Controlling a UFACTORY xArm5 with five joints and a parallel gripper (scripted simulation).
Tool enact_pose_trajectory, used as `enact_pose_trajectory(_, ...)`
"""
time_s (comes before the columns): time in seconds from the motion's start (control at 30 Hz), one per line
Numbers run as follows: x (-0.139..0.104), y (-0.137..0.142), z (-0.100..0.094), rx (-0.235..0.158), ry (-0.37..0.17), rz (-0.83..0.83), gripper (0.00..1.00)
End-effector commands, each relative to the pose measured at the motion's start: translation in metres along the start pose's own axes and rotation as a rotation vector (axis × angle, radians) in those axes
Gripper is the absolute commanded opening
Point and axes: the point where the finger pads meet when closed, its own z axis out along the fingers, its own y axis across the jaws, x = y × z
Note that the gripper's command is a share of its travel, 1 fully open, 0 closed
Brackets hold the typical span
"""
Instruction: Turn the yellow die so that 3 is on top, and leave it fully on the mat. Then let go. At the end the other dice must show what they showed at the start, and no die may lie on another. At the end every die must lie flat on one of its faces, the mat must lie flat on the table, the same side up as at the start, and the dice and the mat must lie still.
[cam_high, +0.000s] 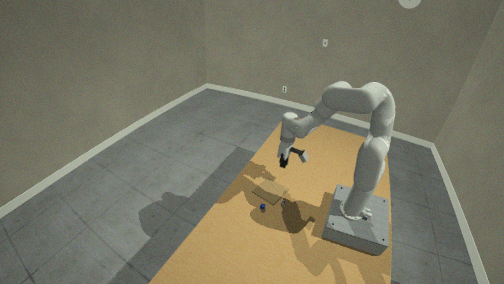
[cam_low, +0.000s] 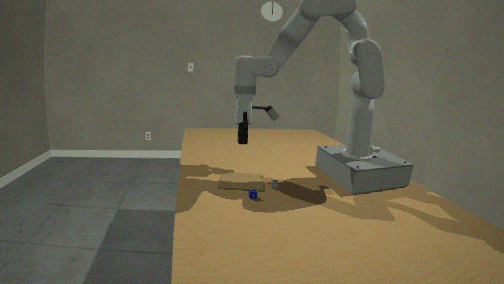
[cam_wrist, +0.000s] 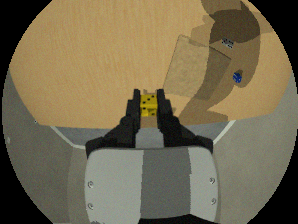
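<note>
My gripper is shut on the yellow die and holds it high above the table; the die shows only in the wrist view, between the dark fingertips. In the top and exterior views the gripper hangs well above the tan mat. A blue die lies on the table just off the mat's near edge. A grey die lies beside the mat towards the arm's base.
The arm's grey base block stands on the wooden table to the right of the mat. The table's left edge drops to the tiled floor.
</note>
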Motion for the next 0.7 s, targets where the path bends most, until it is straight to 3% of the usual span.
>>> enact_pose_trajectory(0.0, -0.001, 0.0, -0.002, 0.001, -0.004, 0.0, 0.15)
enact_pose_trajectory(0.3, -0.002, 0.001, -0.002, 0.001, -0.004, -0.049, 0.15)
enact_pose_trajectory(0.67, -0.005, 0.012, -0.002, 0.002, -0.004, -0.367, 0.15)
